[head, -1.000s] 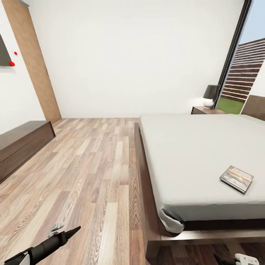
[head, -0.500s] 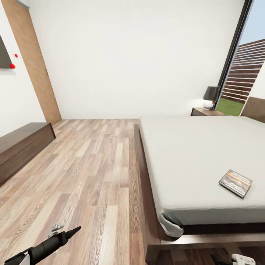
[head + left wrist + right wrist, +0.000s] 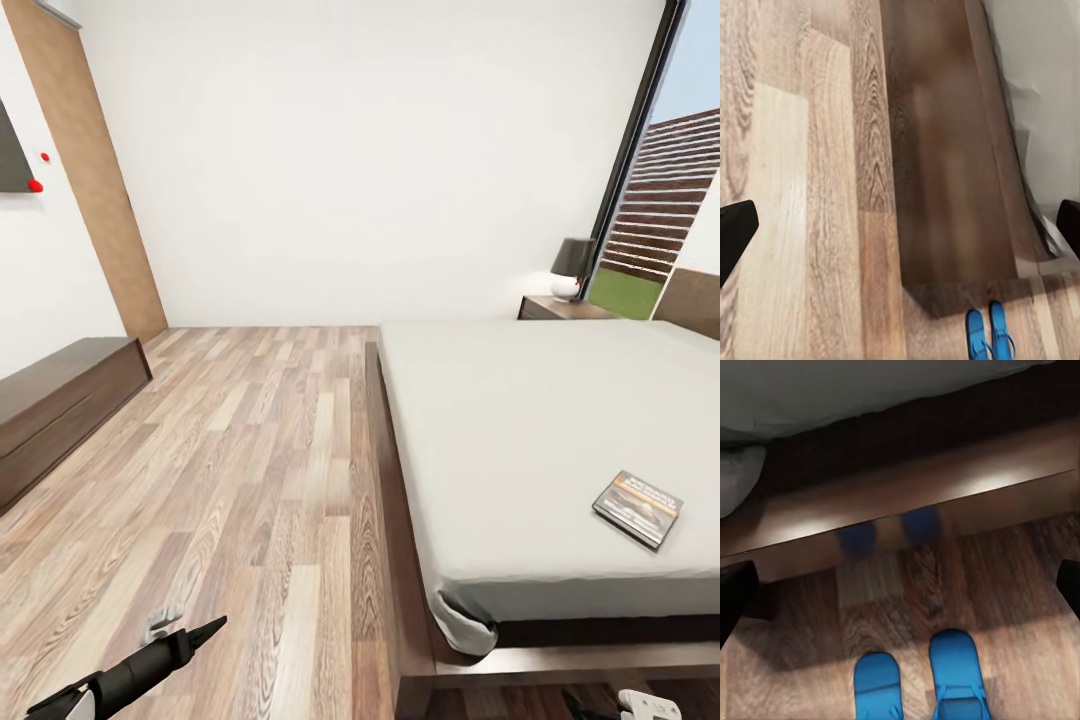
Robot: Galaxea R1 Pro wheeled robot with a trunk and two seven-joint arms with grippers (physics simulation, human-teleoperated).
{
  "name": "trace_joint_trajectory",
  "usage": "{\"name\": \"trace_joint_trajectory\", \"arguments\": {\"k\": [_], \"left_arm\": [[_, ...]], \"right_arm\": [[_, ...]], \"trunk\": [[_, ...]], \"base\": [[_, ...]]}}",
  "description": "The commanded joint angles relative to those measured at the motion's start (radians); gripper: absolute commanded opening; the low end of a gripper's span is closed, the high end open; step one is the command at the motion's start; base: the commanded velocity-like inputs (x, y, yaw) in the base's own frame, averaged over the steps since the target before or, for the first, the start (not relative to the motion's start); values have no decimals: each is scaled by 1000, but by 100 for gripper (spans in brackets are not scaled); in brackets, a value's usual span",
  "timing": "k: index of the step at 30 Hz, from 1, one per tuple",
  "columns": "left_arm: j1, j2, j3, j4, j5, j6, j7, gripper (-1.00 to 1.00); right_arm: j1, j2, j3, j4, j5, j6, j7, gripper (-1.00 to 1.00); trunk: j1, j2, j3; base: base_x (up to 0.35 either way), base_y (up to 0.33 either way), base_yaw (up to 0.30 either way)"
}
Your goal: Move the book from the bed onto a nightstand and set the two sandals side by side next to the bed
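Head view first, from my station: at the far left a long low dark bench [image 3: 60, 405] stood against the white wall, with wood-plank floor [image 3: 250, 450] running from it to the bed. My left gripper [image 3: 195, 638] showed at the bottom left as a dark pointed tip over the planks; from that angle I could not tell its spread, but in the left wrist view its fingertips [image 3: 736, 229] sat at opposite edges of the picture, so it was wide apart with nothing between. That wrist view also caught the bed's dark frame [image 3: 945, 187] and, past its corner, the two sandals [image 3: 988, 334] on the floor, close together.

Moving right, the bed [image 3: 400, 560] filled the right half, its light-grey mattress [image 3: 520, 420] bare but for the book [image 3: 638, 508], which lay flat near the right edge of the picture. Behind the bed's far corner stood a nightstand [image 3: 560, 307] carrying a small lamp [image 3: 572, 265], beside the tall dark-framed window [image 3: 640, 160].

My right gripper [image 3: 625, 705] was barely visible at the bottom right. Its wrist view showed the fingertips [image 3: 735, 592] far apart, empty, above the sandals [image 3: 921, 675], which lay side by side on the floor just in front of the frame, probably not touching it.
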State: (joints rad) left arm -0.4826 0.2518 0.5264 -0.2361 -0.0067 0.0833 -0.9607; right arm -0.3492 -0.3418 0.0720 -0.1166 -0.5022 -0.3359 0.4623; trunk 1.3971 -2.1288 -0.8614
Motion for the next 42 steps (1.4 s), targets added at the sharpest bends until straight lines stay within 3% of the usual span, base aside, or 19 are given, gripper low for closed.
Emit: {"name": "trace_joint_trajectory", "arguments": {"k": [1,4,6,8,11,17,20,25,28,29,34,42], "left_arm": [[-1,-3,5,0,-2,9,-2,100],[-1,-11,5,0,-18,8,3,100],[-1,-24,4,0,-51,4,18,100],[-1,-41,4,0,-89,-7,51,100],[-1,-66,5,1,-112,-27,102,100],[-1,-103,6,5,-121,-42,192,100],[-1,-113,6,52,-123,-48,240,100],[-1,-125,4,150,-126,-140,337,100],[-1,-168,4,196,-134,-208,402,100],[-1,-195,4,207,-157,-226,426,100],[-1,-207,4,214,-180,-230,436,100],[-1,-209,6,216,-182,-230,440,100]], "right_arm": [[-1,0,8,2,-10,-3,4,100],[-1,5,8,2,-10,-3,4,100],[-1,25,8,2,-10,-3,3,100],[-1,40,9,2,-9,-3,2,100],[-1,51,9,3,-9,-3,1,100],[-1,61,9,3,-10,-3,1,100],[-1,62,9,3,-10,-3,1,100],[-1,64,8,5,-10,-3,1,100],[-1,75,7,18,-11,-3,1,100],[-1,91,7,38,-11,-3,1,100],[-1,113,8,52,-11,-2,1,100],[-1,121,6,56,-10,-2,2,100]], "trunk": [[-4,7,2],[-16,28,12],[-23,42,18],[-31,56,24],[-42,77,34],[-65,119,52],[-77,140,62],[-96,175,77],[-108,196,87],[-111,203,90],[-131,238,106],[-161,294,131]], "base": [[0,0,0],[0,0,0],[0,0,0],[0,0,0],[0,0,0],[0,0,0],[0,0,0],[0,0,0],[0,0,0],[0,0,0],[0,0,0],[0,0,0]]}}
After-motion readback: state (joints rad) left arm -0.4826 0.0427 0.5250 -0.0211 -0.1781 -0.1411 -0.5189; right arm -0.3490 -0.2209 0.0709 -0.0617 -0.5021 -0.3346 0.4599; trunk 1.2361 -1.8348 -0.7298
